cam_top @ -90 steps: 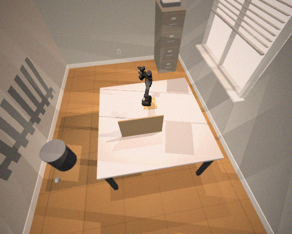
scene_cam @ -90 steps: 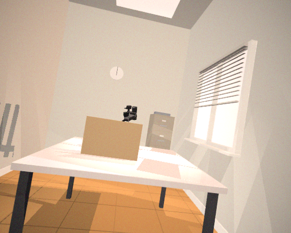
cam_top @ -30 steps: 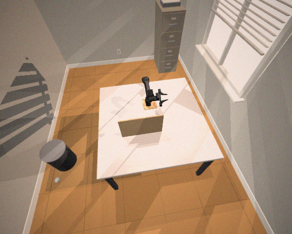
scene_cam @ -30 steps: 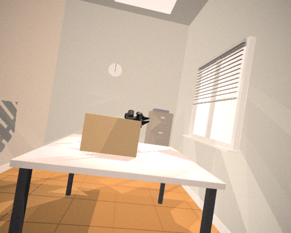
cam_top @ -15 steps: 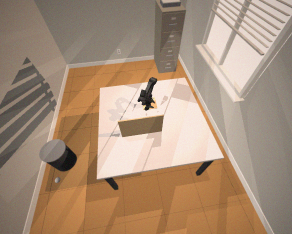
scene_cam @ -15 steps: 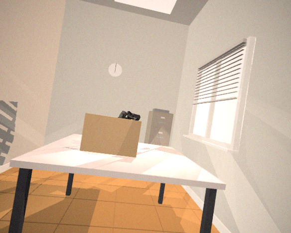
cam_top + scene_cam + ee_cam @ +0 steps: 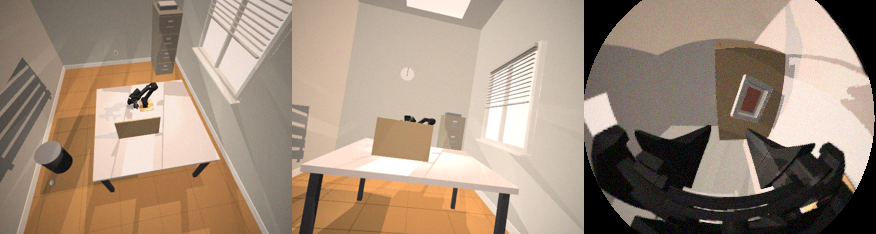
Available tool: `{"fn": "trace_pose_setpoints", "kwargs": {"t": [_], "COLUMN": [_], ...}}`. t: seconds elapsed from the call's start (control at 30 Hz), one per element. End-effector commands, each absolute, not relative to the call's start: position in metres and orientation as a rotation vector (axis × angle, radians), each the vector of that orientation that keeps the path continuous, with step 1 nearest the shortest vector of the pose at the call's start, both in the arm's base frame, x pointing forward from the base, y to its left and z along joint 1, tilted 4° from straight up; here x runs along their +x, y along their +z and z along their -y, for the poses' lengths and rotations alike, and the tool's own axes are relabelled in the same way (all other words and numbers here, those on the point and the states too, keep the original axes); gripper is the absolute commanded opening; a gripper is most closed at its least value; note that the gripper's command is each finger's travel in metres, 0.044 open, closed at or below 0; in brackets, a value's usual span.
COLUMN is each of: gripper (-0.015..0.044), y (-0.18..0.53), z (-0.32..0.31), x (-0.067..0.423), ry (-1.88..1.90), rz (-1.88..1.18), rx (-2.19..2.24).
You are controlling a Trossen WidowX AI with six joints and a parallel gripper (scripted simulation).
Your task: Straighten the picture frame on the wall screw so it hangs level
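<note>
Claw point(image 7: 729, 152) half open, empty, well apart from tilted picture frame point(image 7: 751, 100).

The picture frame point(image 7: 751, 101) is small and rectangular, with a pale grey border around a dark red centre. It hangs on the brown upright panel point(image 7: 748, 90), near that panel's middle. In the wrist view it appears tilted against the panel's edges.

Tilted picture frame point(image 7: 751, 101) on brown board point(image 7: 729, 90), tool point(image 7: 729, 152) fingers parted, empty, well short of it
</note>
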State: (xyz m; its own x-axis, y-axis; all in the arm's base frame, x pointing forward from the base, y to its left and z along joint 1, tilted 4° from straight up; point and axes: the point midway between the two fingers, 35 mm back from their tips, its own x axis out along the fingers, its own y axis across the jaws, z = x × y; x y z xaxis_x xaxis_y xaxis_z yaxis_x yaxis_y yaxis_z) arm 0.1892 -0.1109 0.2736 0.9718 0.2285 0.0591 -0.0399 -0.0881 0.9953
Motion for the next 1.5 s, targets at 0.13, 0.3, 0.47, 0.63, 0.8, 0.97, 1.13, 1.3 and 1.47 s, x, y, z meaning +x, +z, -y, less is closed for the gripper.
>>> {"fn": "trace_pose_setpoints", "kwargs": {"t": [0.13, 0.3, 0.47, 0.63, 0.8, 0.97, 1.13, 1.3, 1.47], "gripper": [0.0260, 0.0260, 0.0260, 0.0260, 0.0260, 0.0260, 0.0260, 0.0260, 0.0260], "y": [0.2631, 0.2631, 0.2631, 0.2631, 0.2631, 0.2631, 0.2631, 0.2631, 0.2631], "z": [0.1369, 0.1369, 0.1369, 0.1369, 0.1369, 0.1369, 0.1369, 0.1369, 0.1369], "x": [0.1665, 0.1665, 0.1665, 0.1665, 0.1665, 0.1665, 0.1665, 0.1665, 0.1665], "ry": [0.088, 0.088, 0.088, 0.088, 0.088, 0.088, 0.088, 0.088, 0.088], "rz": [-0.046, -0.046, -0.046, -0.046, -0.046, -0.046, -0.046, -0.046, -0.046], "rx": [1.812, 1.812, 1.812, 1.812, 1.812, 1.812, 1.812, 1.812, 1.812]}}
